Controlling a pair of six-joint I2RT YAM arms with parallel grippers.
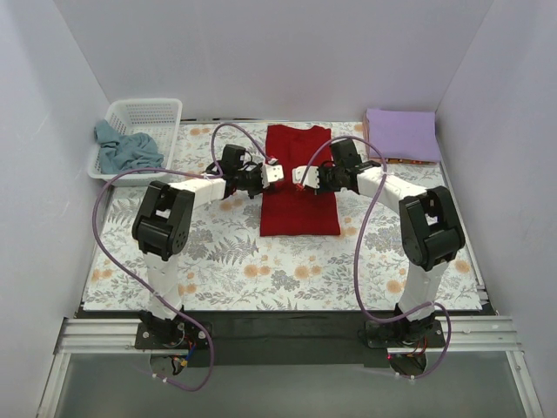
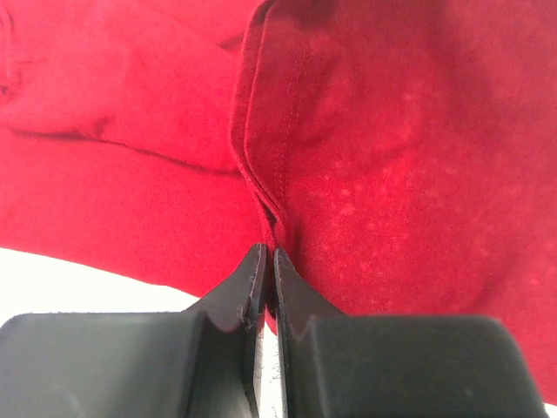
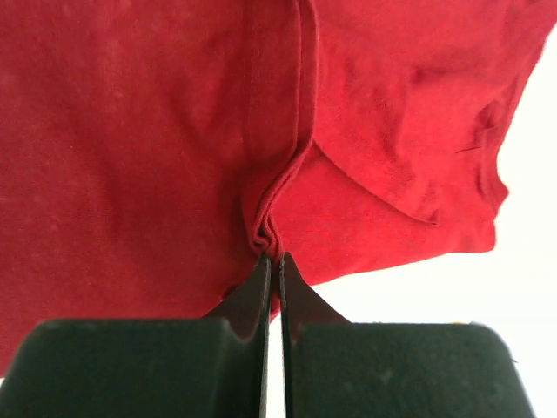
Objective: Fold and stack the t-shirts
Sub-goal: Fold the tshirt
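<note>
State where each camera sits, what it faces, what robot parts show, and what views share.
Top external: above and behind the bases, looking down; both arms show, meeting over the red t-shirt.
Left wrist: on the left arm, looking past the left gripper, shut on a red fold.
Right wrist: on the right arm, past the right gripper, shut on red cloth.
Shared: all show the red t-shirt.

The t-shirt [image 1: 300, 213] is deep red, the table cloth [image 1: 226, 261] floral.
</note>
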